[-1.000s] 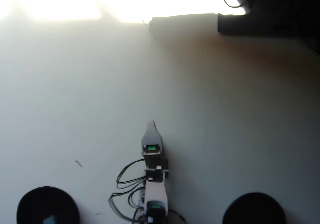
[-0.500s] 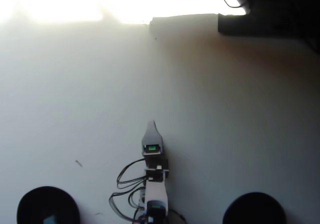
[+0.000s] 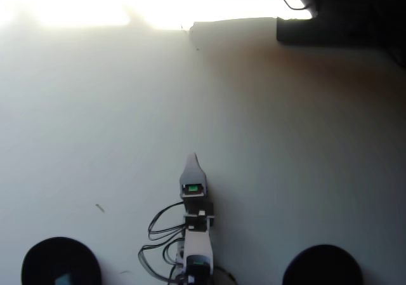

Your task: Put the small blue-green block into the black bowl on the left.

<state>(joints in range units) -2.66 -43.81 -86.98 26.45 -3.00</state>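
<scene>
Looking straight down in the overhead view, the only one given, the arm [image 3: 195,234] rises from six o'clock at the bottom middle of the frame, with black cables looped beside it, and its pale pointed jaws [image 3: 192,161] aim toward twelve o'clock over bare white surface [image 3: 285,158]. Only one tapered tip shows, so whether the jaws are parted or closed cannot be told; nothing is visibly held between them. At about seven o'clock, cut by the bottom edge, sits the black bowl [image 3: 60,259], and a small teal patch low inside it appears to be the small blue-green block [image 3: 62,278], partly cropped by the frame, so its exact pose is unclear. A second black bowl [image 3: 322,265] lies at about five o'clock, well apart from the first, and looks empty. Glare washes out the surface from ten to twelve o'clock, and a dark object [image 3: 330,18] fills the one o'clock corner. If that patch is the block, the task looks done or nearly so. As for handling, such a block should be light, rigid and not fragile, its matte faces giving fair friction; the sound grip would be across two opposite flat sides, squarely, not on corners, where it might twist out.
</scene>
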